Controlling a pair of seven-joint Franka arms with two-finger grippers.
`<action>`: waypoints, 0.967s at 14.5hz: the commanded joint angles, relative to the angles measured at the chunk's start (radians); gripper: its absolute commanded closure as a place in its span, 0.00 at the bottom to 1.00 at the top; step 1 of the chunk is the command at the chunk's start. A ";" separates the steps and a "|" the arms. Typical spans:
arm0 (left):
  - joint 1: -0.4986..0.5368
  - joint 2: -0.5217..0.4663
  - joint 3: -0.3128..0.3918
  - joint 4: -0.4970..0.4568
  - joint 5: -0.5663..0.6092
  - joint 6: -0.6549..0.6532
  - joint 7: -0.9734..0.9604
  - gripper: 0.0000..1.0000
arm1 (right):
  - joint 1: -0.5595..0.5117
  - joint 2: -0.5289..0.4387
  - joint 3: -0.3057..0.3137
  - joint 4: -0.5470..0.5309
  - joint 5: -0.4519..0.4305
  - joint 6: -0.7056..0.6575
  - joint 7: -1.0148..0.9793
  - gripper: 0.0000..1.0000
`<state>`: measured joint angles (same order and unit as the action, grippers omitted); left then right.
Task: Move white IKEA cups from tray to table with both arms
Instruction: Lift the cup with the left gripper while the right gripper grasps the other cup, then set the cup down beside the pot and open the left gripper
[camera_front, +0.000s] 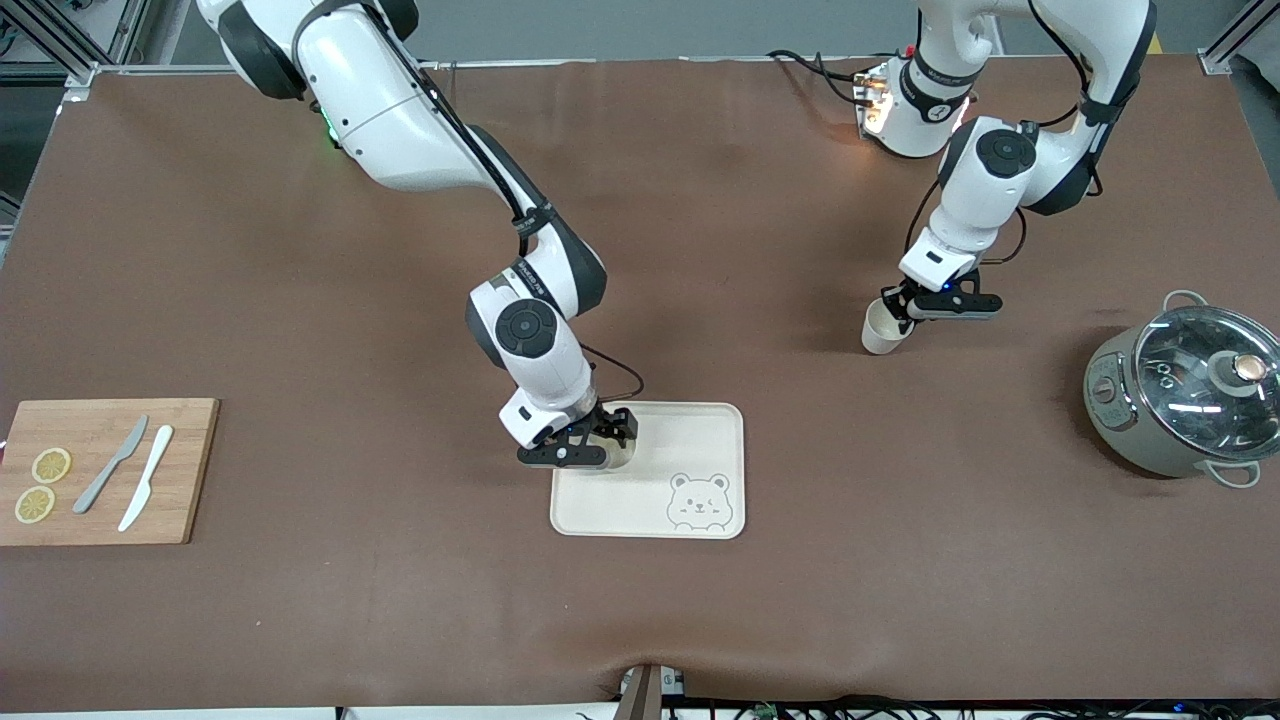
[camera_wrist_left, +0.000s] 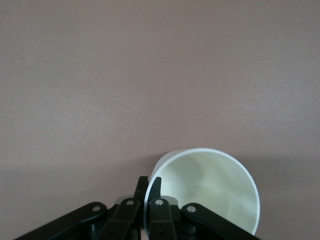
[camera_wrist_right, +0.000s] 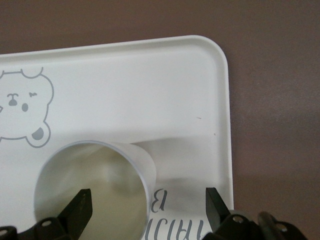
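Observation:
One white cup (camera_front: 884, 330) is at the brown table toward the left arm's end, and my left gripper (camera_front: 905, 305) is shut on its rim. In the left wrist view the gripper (camera_wrist_left: 149, 187) pinches the wall of that cup (camera_wrist_left: 210, 190), one finger inside and one outside. I cannot tell whether the cup touches the table. The other white cup (camera_front: 622, 457) stands upright on the bear-printed tray (camera_front: 700, 440), in its corner toward the right arm's end. My right gripper (camera_front: 600, 440) is open over it. In the right wrist view the gripper (camera_wrist_right: 147, 205) straddles the rim of this cup (camera_wrist_right: 95, 185) without gripping.
A wooden cutting board (camera_front: 100, 470) with two lemon slices and two knives lies at the right arm's end. A grey pot with a glass lid (camera_front: 1185, 395) stands at the left arm's end. The tray's bear print (camera_front: 700, 503) is nearer the front camera than the cup.

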<state>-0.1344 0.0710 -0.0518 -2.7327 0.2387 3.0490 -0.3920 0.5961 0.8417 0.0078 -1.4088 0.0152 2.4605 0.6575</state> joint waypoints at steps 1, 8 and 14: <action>0.018 0.003 -0.008 0.004 0.019 0.010 -0.001 0.12 | 0.005 0.013 -0.008 0.025 -0.006 -0.005 0.016 0.24; 0.036 -0.005 -0.008 -0.004 0.018 0.007 -0.001 0.00 | 0.008 0.013 -0.009 0.025 -0.011 -0.009 0.014 0.81; 0.039 -0.112 -0.014 0.022 0.016 -0.233 -0.001 0.00 | 0.007 0.010 -0.009 0.025 -0.006 -0.008 0.024 1.00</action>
<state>-0.1065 0.0459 -0.0530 -2.7248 0.2387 2.9501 -0.3919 0.5996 0.8418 0.0019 -1.4073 0.0148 2.4594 0.6582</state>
